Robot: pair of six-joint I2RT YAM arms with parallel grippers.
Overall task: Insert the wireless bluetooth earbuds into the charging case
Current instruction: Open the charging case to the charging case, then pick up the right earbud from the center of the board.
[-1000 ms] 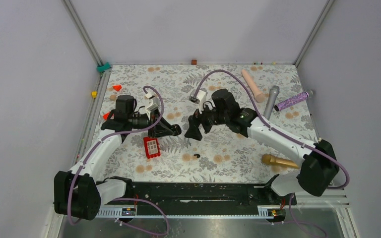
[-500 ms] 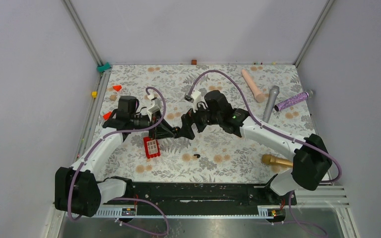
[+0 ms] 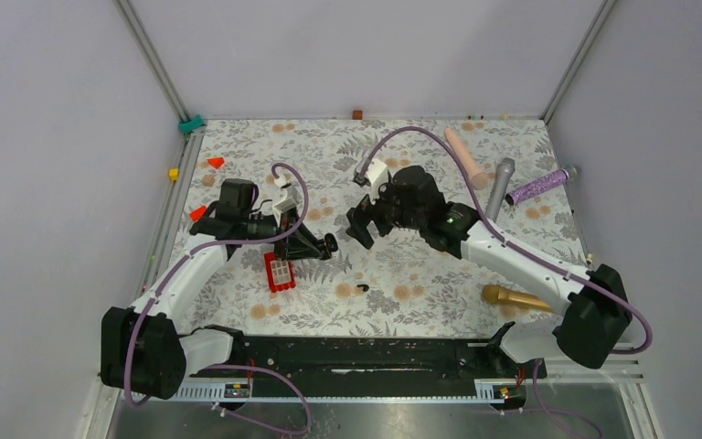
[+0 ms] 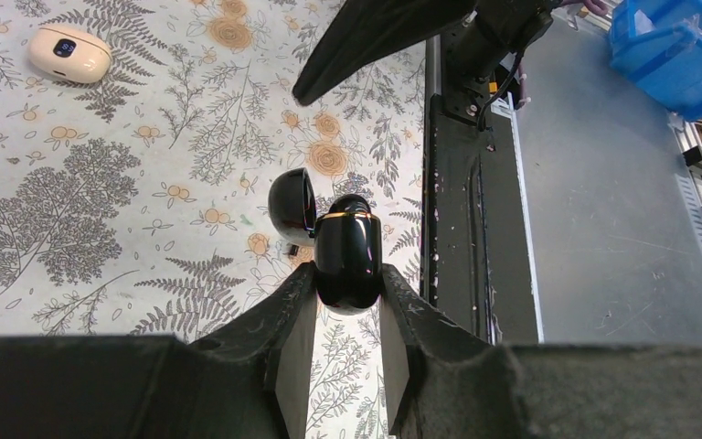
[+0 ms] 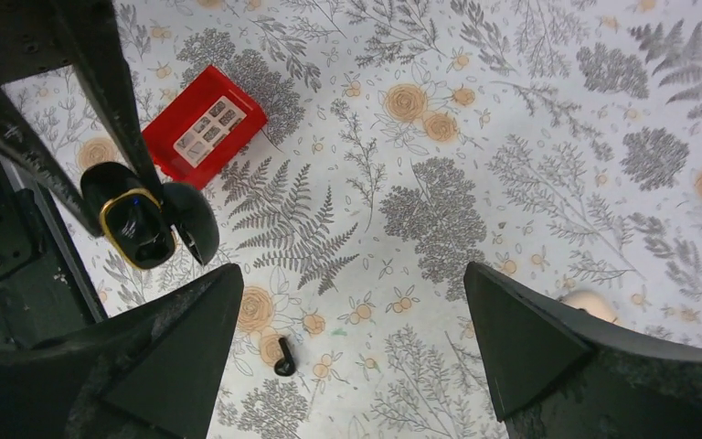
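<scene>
My left gripper (image 3: 323, 245) (image 4: 347, 276) is shut on a glossy black charging case (image 4: 348, 254) with a gold rim. Its lid (image 4: 291, 205) is open, and the case shows in the right wrist view (image 5: 135, 226). I cannot tell what is inside it. One tiny black earbud (image 3: 363, 288) (image 5: 283, 357) lies on the floral mat, nearer the front than both grippers. The other earbud is not visible. My right gripper (image 3: 358, 229) (image 5: 352, 274) is open and empty, just right of the case and above the mat.
A red block (image 3: 279, 272) (image 5: 203, 128) lies under the left gripper. A white earbud case (image 4: 69, 52) sits on the mat. A pink cylinder (image 3: 464, 155), grey microphone (image 3: 499, 187), purple stick (image 3: 539, 186) and gold microphone (image 3: 512, 297) lie at the right.
The right gripper came left, close to the held case, half a second ago and has since drawn back to the right. The left gripper has barely moved. The earbud on the mat has stayed put.
</scene>
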